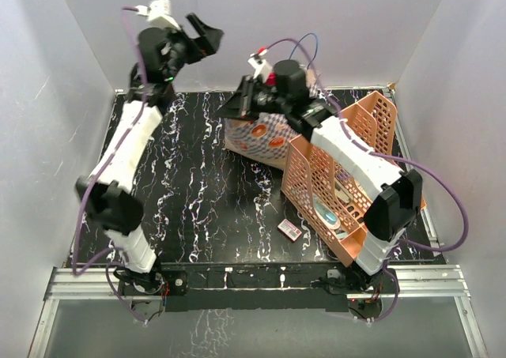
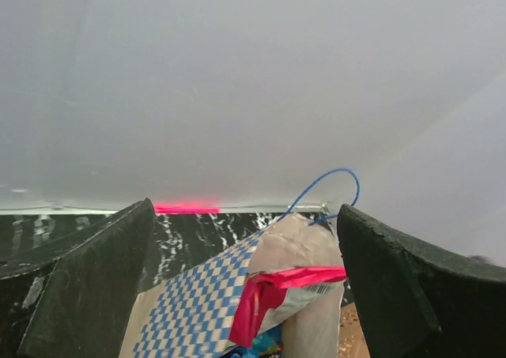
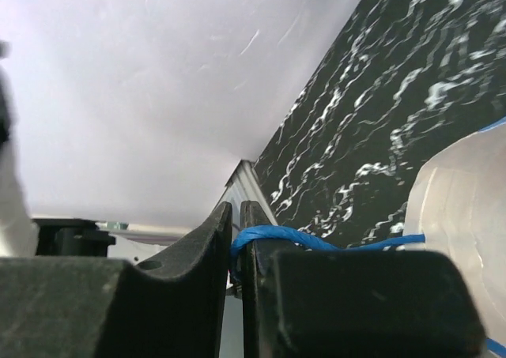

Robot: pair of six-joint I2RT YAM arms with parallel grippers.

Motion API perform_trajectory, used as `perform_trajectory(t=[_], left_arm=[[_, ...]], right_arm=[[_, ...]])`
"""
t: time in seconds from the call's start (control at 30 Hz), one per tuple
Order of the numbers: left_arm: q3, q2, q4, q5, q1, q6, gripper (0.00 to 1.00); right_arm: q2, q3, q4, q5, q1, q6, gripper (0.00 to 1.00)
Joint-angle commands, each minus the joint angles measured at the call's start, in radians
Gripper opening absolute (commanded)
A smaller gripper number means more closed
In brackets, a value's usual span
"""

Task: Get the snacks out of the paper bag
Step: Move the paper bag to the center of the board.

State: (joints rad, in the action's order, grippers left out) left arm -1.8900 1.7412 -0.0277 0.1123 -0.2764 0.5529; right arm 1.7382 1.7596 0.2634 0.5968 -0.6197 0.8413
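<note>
The blue-and-white checkered paper bag [image 1: 254,131] stands upright at the back middle of the black marbled table [image 1: 198,192]. My right gripper [image 1: 239,105] is at its mouth, shut on the bag's blue cord handle [image 3: 273,235]; in the right wrist view the cord is pinched between the closed jaws of the right gripper [image 3: 236,209]. My left gripper [image 1: 207,32] hangs high above the table's back left and is open and empty. In the left wrist view the left gripper [image 2: 245,209] faces the paper bag [image 2: 194,307]. A pink-red snack bag [image 2: 273,295] sticks out of it, with a blue packet [image 2: 273,344] under that.
A peach perforated rack [image 1: 316,176] stands tilted right beside the bag, under my right forearm, with items inside. A small white-pink box [image 1: 290,229] lies on the table in front of the rack. White walls close in the back and both sides.
</note>
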Motion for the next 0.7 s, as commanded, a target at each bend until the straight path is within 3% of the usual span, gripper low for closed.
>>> perform_trajectory(t=[0.0, 0.1, 0.27, 0.37, 0.53, 0.6, 0.67], left_arm=[[0.159, -0.226, 0.242, -0.222, -0.023, -0.127, 0.98], [0.257, -0.328, 0.321, -0.382, -0.024, -0.146, 0.98], [0.273, -0.368, 0.413, -0.429, -0.047, -0.184, 0.98], [0.265, -0.410, 0.469, -0.425, -0.082, -0.184, 0.99], [0.247, -0.442, 0.552, -0.429, -0.107, -0.128, 0.98], [0.257, -0.469, 0.575, -0.436, -0.108, -0.098, 0.98], [0.276, -0.496, 0.586, -0.437, -0.109, -0.077, 0.98]], right_arm=[[-0.001, 0.108, -0.216, -0.054, -0.118, 0.031, 0.15], [0.062, 0.176, -0.086, 0.003, -0.127, -0.050, 0.22], [-0.043, 0.247, 0.238, -0.145, -0.124, -0.370, 0.74], [-0.143, 0.215, 0.389, -0.358, -0.114, -0.554, 0.89], [-0.275, 0.113, 0.394, -0.666, -0.070, -0.762, 0.99], [-0.275, 0.101, 0.356, -0.719, 0.016, -0.795, 0.99], [-0.250, 0.106, 0.311, -0.671, 0.131, -0.813, 0.99]])
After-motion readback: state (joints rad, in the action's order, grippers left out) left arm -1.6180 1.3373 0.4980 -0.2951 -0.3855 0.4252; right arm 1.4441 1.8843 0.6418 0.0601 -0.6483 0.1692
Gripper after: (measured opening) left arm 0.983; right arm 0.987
